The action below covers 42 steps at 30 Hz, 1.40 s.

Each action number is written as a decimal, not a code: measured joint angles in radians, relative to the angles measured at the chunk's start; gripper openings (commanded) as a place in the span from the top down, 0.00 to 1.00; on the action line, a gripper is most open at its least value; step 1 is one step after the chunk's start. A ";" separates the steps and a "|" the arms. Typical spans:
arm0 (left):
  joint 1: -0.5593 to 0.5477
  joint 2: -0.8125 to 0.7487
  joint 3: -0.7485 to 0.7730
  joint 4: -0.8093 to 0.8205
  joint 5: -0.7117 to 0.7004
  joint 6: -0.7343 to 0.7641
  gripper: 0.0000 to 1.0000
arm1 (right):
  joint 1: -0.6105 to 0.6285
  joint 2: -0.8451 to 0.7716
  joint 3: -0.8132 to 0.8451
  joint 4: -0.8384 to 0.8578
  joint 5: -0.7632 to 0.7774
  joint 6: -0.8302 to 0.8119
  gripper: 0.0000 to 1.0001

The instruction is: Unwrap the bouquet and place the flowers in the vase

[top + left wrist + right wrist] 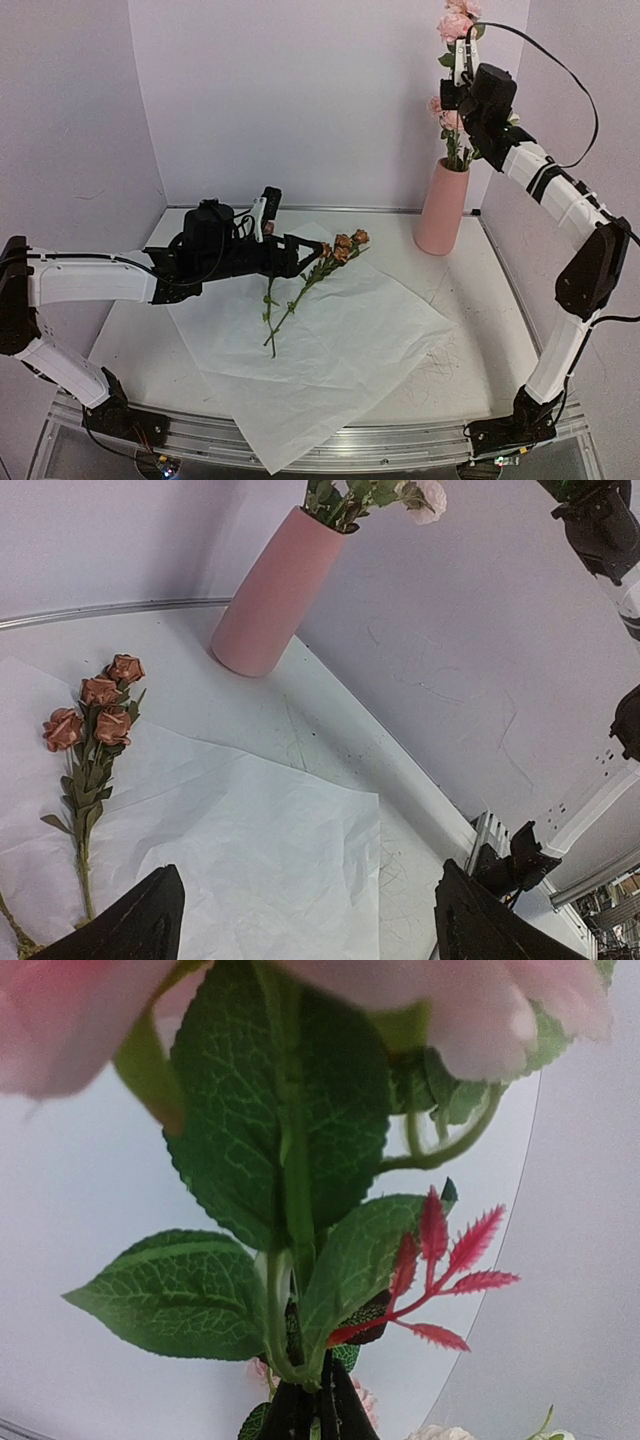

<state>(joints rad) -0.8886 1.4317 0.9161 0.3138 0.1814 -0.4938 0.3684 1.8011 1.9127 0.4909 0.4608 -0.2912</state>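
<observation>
Insertion is in hand: right pincer (459, 70), shut on a pink rose stem (290, 1160), hangs above the vase (441, 205) and should next lower it straight into the mouth; left pincer (310, 930), wide open and empty, hovers beside the brownish roses (343, 246) on the paper (340, 340).

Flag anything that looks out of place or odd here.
The white paper overhangs the near edge of the table, and thin loose strands lie scattered right of it. Nothing looks damaged.
</observation>
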 measured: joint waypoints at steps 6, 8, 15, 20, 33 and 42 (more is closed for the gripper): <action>0.000 0.020 0.009 -0.007 0.000 0.000 0.12 | -0.016 0.006 -0.090 0.043 0.016 0.021 1.00; 0.000 0.023 0.014 -0.009 0.000 0.000 0.12 | -0.021 0.008 -0.134 0.057 0.026 0.034 0.99; 0.000 0.025 0.018 -0.010 0.000 0.001 0.12 | -0.028 0.009 -0.303 0.082 0.056 0.086 0.91; 0.000 0.025 0.018 -0.010 0.000 0.000 0.12 | -0.030 0.009 -0.383 0.090 0.091 0.126 0.78; 0.000 0.025 0.018 -0.010 0.001 0.000 0.12 | -0.030 -0.075 -0.488 0.054 0.087 0.274 0.33; 0.000 0.027 0.021 -0.039 -0.049 0.014 0.00 | -0.031 -0.303 -0.580 -0.118 -0.139 0.500 0.22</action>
<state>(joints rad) -0.8883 1.4590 0.9367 0.2752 0.1326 -0.4803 0.3378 1.4980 1.3326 0.3731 0.3220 0.2083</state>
